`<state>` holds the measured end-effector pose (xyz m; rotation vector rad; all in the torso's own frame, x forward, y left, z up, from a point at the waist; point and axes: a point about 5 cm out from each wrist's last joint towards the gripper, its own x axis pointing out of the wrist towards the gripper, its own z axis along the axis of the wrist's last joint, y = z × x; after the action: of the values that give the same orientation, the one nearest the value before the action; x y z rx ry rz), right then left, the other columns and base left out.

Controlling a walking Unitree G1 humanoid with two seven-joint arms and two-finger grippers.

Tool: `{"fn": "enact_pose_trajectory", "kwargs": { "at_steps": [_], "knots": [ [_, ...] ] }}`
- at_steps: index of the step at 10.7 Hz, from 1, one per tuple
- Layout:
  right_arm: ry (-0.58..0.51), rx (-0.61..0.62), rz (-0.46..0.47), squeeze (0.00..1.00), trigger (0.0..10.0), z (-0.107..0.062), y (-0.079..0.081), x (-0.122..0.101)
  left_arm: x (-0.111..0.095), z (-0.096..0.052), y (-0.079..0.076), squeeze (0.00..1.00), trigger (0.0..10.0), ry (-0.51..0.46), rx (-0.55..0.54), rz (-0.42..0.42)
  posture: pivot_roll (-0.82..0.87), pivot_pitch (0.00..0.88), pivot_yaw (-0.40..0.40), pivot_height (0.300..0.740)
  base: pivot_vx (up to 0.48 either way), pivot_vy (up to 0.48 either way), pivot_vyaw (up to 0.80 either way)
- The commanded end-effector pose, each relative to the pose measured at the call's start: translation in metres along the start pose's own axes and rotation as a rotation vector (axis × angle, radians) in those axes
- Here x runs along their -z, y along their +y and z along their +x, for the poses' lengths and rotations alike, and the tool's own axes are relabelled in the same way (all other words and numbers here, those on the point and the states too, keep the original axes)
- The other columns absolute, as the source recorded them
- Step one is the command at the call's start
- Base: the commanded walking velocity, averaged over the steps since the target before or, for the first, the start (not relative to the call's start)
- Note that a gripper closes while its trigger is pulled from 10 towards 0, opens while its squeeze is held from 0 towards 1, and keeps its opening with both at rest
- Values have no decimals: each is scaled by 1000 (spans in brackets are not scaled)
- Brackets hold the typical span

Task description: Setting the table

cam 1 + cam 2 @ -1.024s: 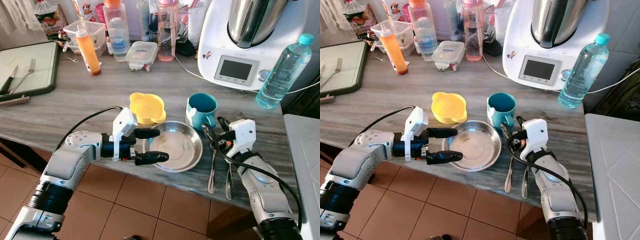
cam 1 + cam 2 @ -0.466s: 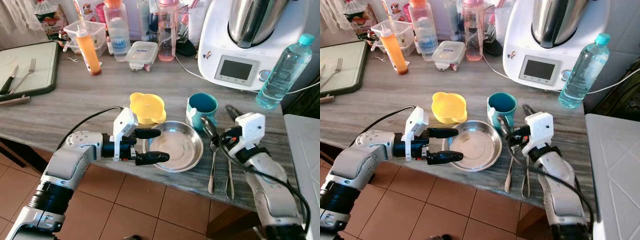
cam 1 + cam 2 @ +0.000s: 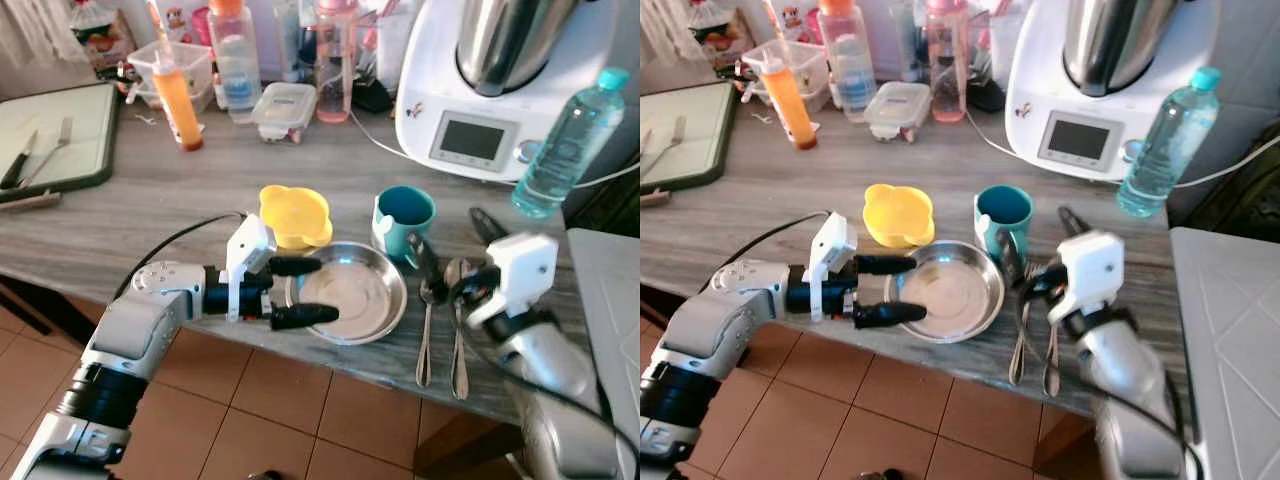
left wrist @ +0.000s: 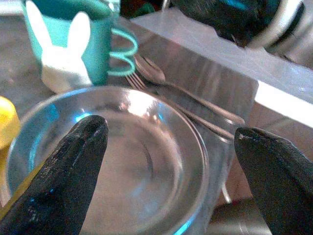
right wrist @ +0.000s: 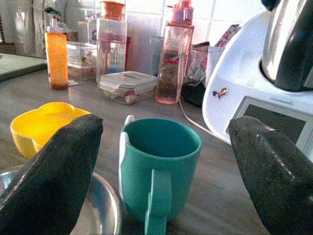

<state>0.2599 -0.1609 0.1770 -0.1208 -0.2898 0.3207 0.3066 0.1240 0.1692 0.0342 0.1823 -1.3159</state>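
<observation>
A shallow steel plate (image 3: 348,292) lies near the table's front edge. A yellow bowl (image 3: 295,215) sits behind it and a teal mug (image 3: 404,220) stands at its back right. A spoon (image 3: 425,330) and a second piece of cutlery (image 3: 458,340) lie side by side just right of the plate. My left gripper (image 3: 305,290) is open at the plate's left rim, both fingers over the rim, one toward the back and one toward the front. Raised above the tops of the cutlery, right of the mug, my right gripper (image 3: 444,228) is open and holds nothing. The right wrist view looks past both fingers at the mug (image 5: 159,164).
A white kitchen machine (image 3: 500,80) and a water bottle (image 3: 570,140) stand at the back right. An orange bottle (image 3: 177,100), jars and a lidded box (image 3: 283,108) line the back. At far left, a green tray (image 3: 85,150) holds a fork and knife. A white surface (image 3: 610,300) adjoins the table's right end.
My right gripper has risen off the cutlery and drawn back to the right, still open. The cutlery stays on the table. The left arm has not moved.
</observation>
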Motion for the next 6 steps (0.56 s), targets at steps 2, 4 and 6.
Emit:
{"fn": "enact_pose_trajectory", "kwargs": {
  "at_steps": [2,4,6],
  "knots": [
    [-20,83,-13,1000,10000,-10,5,-8,-7,-6,11,0,10000,-63,-127,30,90,108,42,740,0,0,0],
    [-45,108,42,1000,10000,-20,17,-15,-10,-9,14,0,10000,-104,-189,19,97,106,38,740,0,0,0],
    [-36,121,81,1000,10000,-25,28,-16,-6,-13,16,0,10000,-153,-311,17,105,101,26,740,0,0,0]
  ]
}}
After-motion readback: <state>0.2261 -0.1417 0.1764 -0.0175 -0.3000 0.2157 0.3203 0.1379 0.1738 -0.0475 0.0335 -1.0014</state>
